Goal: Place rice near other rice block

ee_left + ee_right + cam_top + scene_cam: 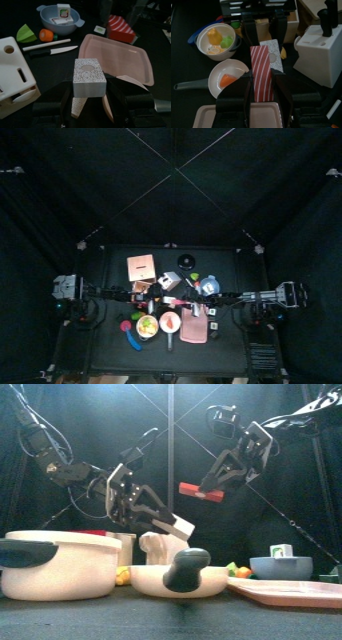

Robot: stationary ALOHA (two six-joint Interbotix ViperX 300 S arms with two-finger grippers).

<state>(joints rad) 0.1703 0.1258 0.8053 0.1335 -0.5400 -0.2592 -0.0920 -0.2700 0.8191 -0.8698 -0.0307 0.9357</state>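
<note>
While both arms hang mid-frame above the desk (80, 622), the left end effector (89, 95) grips a white speckled rice block (88, 77) between wide-set jaws. The right end effector (263, 95) clamps a red, white-striped block (262, 72), upper right in the front view.

Left gripper (150, 512) holding white rice block (170, 523), right gripper (214, 484) holding red-topped block (202, 491), both aloft

Robot laboratory pen: black curtains (54, 208) enclose a small black desk (114, 263) with two black robot arms (60, 469) over toy kitchenware.
</note>
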